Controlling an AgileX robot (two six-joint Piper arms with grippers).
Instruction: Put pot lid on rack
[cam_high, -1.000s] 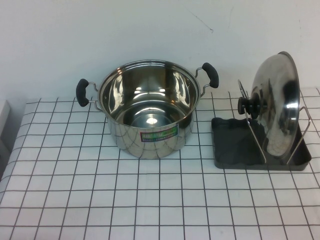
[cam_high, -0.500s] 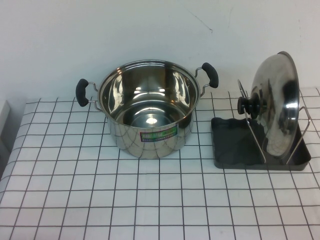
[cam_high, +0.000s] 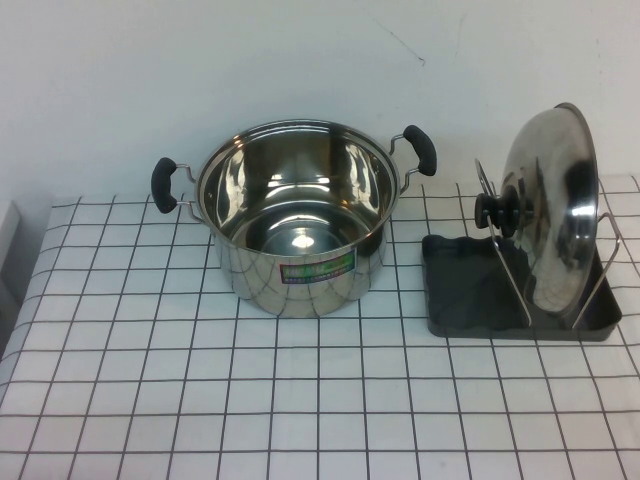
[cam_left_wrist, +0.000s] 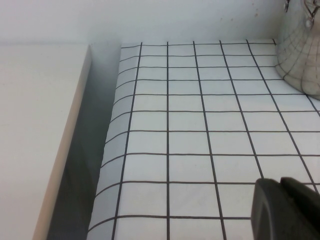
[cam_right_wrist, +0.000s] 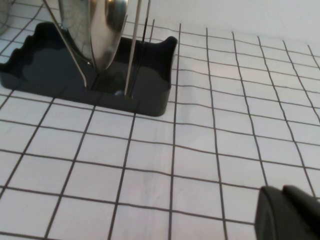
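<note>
The shiny steel pot lid (cam_high: 555, 215) stands on edge in the rack (cam_high: 470, 285), leaning against the wire loops, with its black knob (cam_high: 497, 212) pointing toward the pot. The rack is a dark grey tray at the table's right. In the right wrist view the lid's lower rim (cam_right_wrist: 102, 30) sits between the wires inside the rack (cam_right_wrist: 50, 75). My right gripper (cam_right_wrist: 281, 191) is shut and empty over the checked cloth, well apart from the rack. My left gripper (cam_left_wrist: 280, 182) is shut and empty at the table's left side. Neither arm shows in the high view.
The deep steel pot (cam_high: 295, 215) with two black handles stands open at the centre back; its side shows in the left wrist view (cam_left_wrist: 302, 55). A white ledge (cam_left_wrist: 40, 125) lies beyond the cloth's left edge. A white wall runs behind the table.
</note>
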